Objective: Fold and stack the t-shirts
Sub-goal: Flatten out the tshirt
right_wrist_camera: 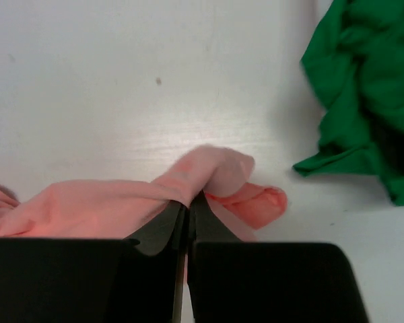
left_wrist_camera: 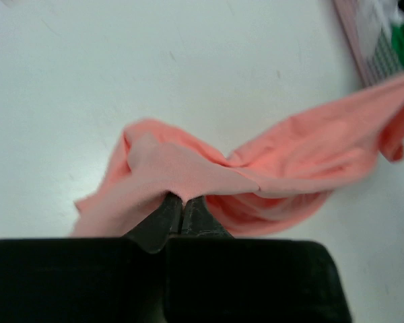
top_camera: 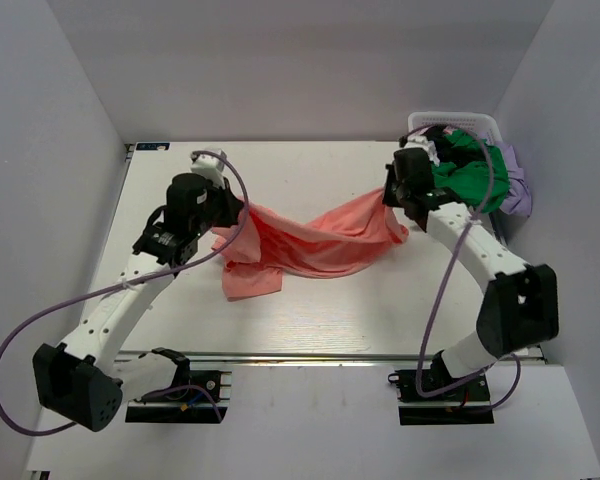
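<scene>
A: While the pink shirt [top_camera: 315, 245] is held spread over the tabletop [top_camera: 320, 320], is any fold made?

B: None noted. Left end effector [left_wrist_camera: 182, 207] and right end effector [right_wrist_camera: 188, 202] are each clamped on one end of it. The green shirt [top_camera: 465, 175] lies at the basket [top_camera: 480, 125], unfolded.

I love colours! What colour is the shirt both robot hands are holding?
The shirt is salmon-pink, clearest in the top view.

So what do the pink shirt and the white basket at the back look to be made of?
Pink shirt: soft matte cloth, probably a thin cotton knit; it sags and creases freely. Basket: stiff white lattice with a smooth rim, most likely moulded plastic.
</scene>
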Robot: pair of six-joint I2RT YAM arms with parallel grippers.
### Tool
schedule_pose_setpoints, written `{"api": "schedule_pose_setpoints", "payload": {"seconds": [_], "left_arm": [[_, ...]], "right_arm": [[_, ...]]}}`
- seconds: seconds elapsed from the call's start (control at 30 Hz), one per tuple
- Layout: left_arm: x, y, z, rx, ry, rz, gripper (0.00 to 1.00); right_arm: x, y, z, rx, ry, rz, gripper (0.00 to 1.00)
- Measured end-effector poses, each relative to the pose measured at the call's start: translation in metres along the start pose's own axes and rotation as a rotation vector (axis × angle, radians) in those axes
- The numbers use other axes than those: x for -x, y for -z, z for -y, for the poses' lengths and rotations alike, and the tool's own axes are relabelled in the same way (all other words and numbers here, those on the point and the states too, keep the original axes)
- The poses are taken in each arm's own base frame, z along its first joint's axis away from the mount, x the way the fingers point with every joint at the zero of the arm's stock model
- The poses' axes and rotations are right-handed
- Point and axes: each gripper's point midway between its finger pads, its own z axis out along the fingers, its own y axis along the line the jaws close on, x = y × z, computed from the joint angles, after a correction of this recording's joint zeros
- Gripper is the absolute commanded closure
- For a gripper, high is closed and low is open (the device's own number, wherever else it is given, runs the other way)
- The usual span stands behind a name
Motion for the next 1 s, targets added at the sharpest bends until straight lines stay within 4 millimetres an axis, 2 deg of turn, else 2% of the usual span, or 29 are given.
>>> {"api": "schedule_pose_setpoints", "payload": {"seconds": [0.13, 0.3, 0.4, 0.47, 0.7, 0.83, 1.0], "left_arm": [[0.068, 0.028, -0.010, 0.114, -0.015, 0.197, 1.00], [0.148, 0.092, -0.015, 0.214, -0.024, 0.466, 1.00], [0.180, 0.133, -0.016, 0.247, -0.030, 0.598, 1.00], [0.194, 0.155, -0.014, 0.249, -0.041, 0.662, 1.00], [0.236, 0.217, 0.003, 0.211, -0.120, 0.819, 1.00], [0.264, 0.260, 0.017, 0.179, -0.165, 0.923, 1.00], [0.284, 0.304, 0.032, 0.137, -0.225, 1.015, 1.00]], "right_arm": [[0.070, 0.050, 0.007, -0.017, -0.004, 0.199, 1.00], [0.136, 0.112, 0.021, -0.050, -0.001, 0.404, 1.00], [0.163, 0.144, 0.024, -0.050, 0.009, 0.487, 1.00], [0.178, 0.164, 0.022, -0.032, 0.018, 0.532, 1.00], [0.201, 0.239, 0.010, 0.104, 0.085, 0.657, 1.00], [0.212, 0.279, 0.007, 0.156, 0.113, 0.741, 1.00], [0.209, 0.318, 0.008, 0.203, 0.148, 0.805, 1.00]]}}
